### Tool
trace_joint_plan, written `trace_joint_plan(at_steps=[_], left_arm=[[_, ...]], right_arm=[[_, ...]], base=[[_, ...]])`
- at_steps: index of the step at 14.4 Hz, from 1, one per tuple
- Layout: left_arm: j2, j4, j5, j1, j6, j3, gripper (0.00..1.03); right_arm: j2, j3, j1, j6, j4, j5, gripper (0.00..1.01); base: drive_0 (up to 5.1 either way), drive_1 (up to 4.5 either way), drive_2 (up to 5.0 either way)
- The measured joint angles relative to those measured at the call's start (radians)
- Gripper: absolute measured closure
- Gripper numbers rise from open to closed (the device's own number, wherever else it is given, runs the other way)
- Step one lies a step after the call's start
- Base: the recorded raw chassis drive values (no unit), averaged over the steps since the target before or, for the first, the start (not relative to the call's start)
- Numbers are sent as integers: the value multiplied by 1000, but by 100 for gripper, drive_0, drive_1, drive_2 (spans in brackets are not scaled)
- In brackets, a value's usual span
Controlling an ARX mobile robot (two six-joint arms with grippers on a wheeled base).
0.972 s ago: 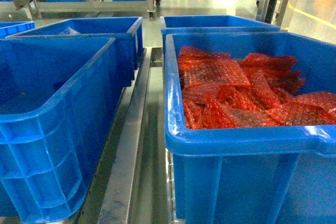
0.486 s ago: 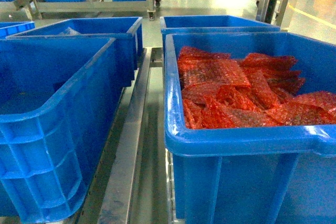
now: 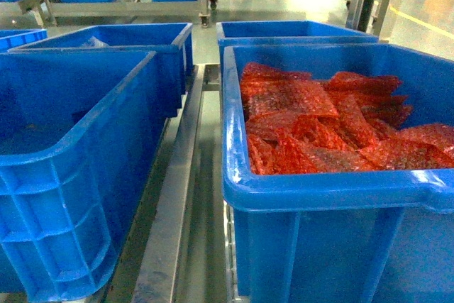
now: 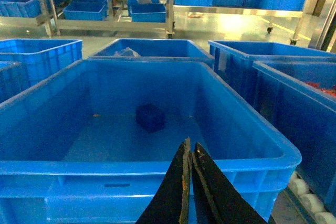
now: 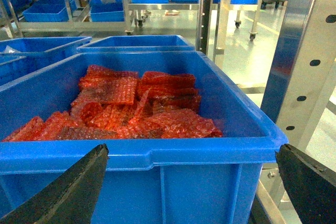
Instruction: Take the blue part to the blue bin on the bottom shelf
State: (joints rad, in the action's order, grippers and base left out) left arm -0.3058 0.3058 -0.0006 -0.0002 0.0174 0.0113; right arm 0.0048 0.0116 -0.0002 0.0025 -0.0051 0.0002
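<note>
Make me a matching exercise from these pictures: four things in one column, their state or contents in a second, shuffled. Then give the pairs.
1. left gripper
2. right gripper
3. left bin
4. right bin

A. piled with red bubble-wrap bags
B. shut
C. holds one dark blue part
D. wide open

Pairs: 1-B, 2-D, 3-C, 4-A

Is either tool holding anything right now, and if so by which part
Nothing is held. The left tool is shut on nothing in front of the bin with the blue part. The right tool is open before the red bags' bin.
</note>
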Motion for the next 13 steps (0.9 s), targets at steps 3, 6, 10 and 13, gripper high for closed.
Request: trace_joint_plan(at_steps=[3, 6, 10, 13], left_arm=[[89, -86, 0, 0, 0, 0, 101], [138, -136, 0, 0, 0, 0, 101], [296, -316, -2, 0, -2, 1, 101], [296, -311, 0, 0, -2, 1, 75]], right_arm=[[0, 0, 0, 0, 0, 0, 3], [0, 0, 0, 0, 0, 0, 3], [0, 0, 0, 0, 2, -1, 3], [0, 0, 0, 0, 0, 0, 3]], base=[[0, 0, 0], [0, 0, 0], [0, 0, 0], [0, 0, 0]])
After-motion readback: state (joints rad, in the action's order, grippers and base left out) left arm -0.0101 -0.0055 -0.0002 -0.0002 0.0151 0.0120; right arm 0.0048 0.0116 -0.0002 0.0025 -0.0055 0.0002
